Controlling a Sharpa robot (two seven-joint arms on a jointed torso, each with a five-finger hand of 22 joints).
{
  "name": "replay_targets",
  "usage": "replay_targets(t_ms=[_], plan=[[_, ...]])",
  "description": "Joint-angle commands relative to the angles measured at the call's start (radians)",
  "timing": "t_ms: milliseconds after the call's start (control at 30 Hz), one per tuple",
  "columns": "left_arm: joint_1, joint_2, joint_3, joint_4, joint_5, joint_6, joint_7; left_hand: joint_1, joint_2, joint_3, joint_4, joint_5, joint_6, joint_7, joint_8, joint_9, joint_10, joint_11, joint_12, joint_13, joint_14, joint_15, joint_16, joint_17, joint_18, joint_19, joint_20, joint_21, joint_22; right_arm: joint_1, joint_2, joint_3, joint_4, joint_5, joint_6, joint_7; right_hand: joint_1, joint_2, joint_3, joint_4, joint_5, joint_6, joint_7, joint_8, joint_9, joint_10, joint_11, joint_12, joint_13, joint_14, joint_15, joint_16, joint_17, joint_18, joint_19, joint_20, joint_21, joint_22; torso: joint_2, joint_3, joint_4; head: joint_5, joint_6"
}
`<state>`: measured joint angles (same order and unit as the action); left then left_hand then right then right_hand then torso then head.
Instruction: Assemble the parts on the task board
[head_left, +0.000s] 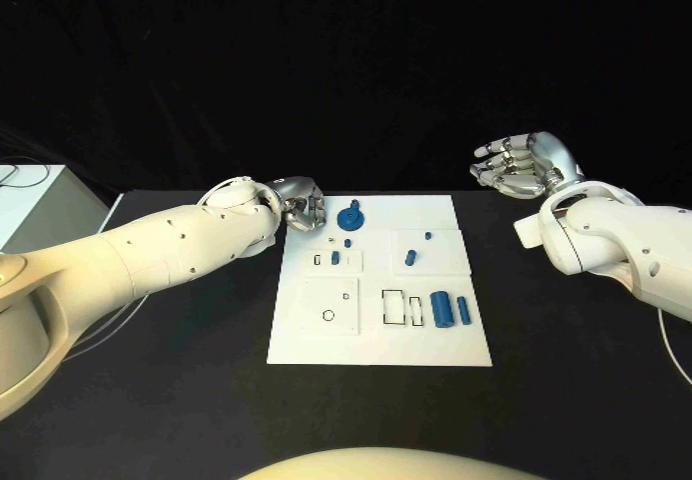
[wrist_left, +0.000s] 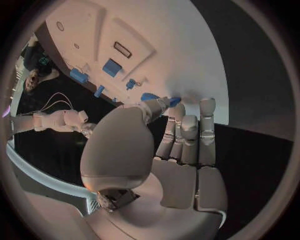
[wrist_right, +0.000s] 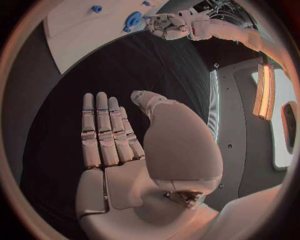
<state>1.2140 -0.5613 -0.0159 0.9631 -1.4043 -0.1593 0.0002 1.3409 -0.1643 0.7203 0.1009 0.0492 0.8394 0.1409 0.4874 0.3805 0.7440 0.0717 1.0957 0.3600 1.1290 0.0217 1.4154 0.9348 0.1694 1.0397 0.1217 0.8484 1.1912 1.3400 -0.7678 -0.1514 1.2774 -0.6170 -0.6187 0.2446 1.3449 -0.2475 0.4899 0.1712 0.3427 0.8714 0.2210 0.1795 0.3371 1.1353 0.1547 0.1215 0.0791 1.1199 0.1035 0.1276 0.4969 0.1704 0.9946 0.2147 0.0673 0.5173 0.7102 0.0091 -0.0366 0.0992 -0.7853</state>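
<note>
At the middle of the black worktop (head_left: 173, 400), the white task board (head_left: 378, 340) is lying flat, its long side running away from the robot. Small blue parts are sitting across it: a round gear-like disc (head_left: 351, 216) near the far edge, a short peg (head_left: 410, 257) and a smaller one (head_left: 427, 237) on a raised panel, a tiny peg (head_left: 335, 258) beside a still smaller one on a second panel, and a rectangular block (head_left: 441, 311) with a cylinder (head_left: 463, 307) just beside it toward the near right. Two outlined rectangular slots next to the block are showing white, and a small oval hole on the near-left panel is also standing unfilled, so the assembly looks partly done at most, with several seats still waiting; whether the small pegs are seated or only lying loose is too fine to tell.

Moving outward, the left hand (head_left: 296, 208) is hovering at the board's far-left corner, just beside the disc. Its wrist view shows the fingers straight and side by side, thumb across, with a small blue part gripped between thumb and fingertip. The right hand (head_left: 522, 166) is raised well apart from the board, beyond its far-right corner, palm open, fingers extended, holding nothing.
</note>
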Motion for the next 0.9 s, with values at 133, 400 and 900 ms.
replay_targets(t_ms=[133, 400, 900], plan=[[-0.002, 0.003, -0.002, -0.003, -0.004, 0.027, 0.002, 0.005, 0.031, 0.013, 0.006, 0.000, -0.003, 0.004, -0.008, -0.003, 0.006, 0.003, -0.007, -0.002, -0.002, -0.001, 0.000, -0.002, -0.003, -0.005, 0.003, -0.007, 0.000, 0.000, -0.001, 0.000, 0.002, -0.003, 0.014, 0.006, -0.010, -0.001, -0.001, -0.003, 0.007, 0.006, 0.003, -0.003, -0.001, 0.007, -0.001, 0.000, -0.001, 0.007, 0.002, -0.007, -0.002, 0.011, -0.003, 0.002, -0.001, -0.003, 0.000, -0.0003, -0.0003, 0.000, -0.001], [-0.002, 0.003, -0.002, -0.004, 0.000, 0.019, 0.004, -0.005, 0.043, 0.023, 0.016, 0.000, -0.010, 0.007, -0.018, -0.009, 0.005, 0.006, -0.008, -0.002, -0.003, 0.002, -0.001, -0.003, -0.003, -0.004, 0.003, -0.008, 0.001, 0.000, -0.001, 0.000, 0.003, -0.003, 0.014, 0.006, -0.011, -0.001, -0.001, -0.003, 0.008, 0.006, 0.003, -0.004, -0.001, 0.007, -0.001, 0.000, -0.002, 0.006, 0.002, -0.008, -0.002, 0.011, -0.003, 0.002, -0.001, -0.005, 0.000, -0.0001, 0.0008, -0.001, 0.000], [-0.002, 0.002, -0.002, -0.003, 0.005, 0.016, 0.002, -0.017, 0.029, 0.023, 0.016, 0.000, -0.021, 0.010, -0.032, -0.017, 0.002, 0.008, -0.005, -0.001, -0.004, 0.004, -0.001, -0.005, -0.002, -0.006, 0.005, -0.014, -0.001, 0.000, -0.002, 0.000, 0.003, -0.003, 0.014, 0.006, -0.011, -0.001, -0.001, -0.003, 0.008, 0.006, 0.003, -0.004, -0.001, 0.007, -0.001, 0.000, -0.002, 0.006, 0.002, -0.008, -0.002, 0.011, -0.003, 0.002, -0.001, -0.005, 0.000, -0.0004, 0.0010, -0.002, -0.001]])
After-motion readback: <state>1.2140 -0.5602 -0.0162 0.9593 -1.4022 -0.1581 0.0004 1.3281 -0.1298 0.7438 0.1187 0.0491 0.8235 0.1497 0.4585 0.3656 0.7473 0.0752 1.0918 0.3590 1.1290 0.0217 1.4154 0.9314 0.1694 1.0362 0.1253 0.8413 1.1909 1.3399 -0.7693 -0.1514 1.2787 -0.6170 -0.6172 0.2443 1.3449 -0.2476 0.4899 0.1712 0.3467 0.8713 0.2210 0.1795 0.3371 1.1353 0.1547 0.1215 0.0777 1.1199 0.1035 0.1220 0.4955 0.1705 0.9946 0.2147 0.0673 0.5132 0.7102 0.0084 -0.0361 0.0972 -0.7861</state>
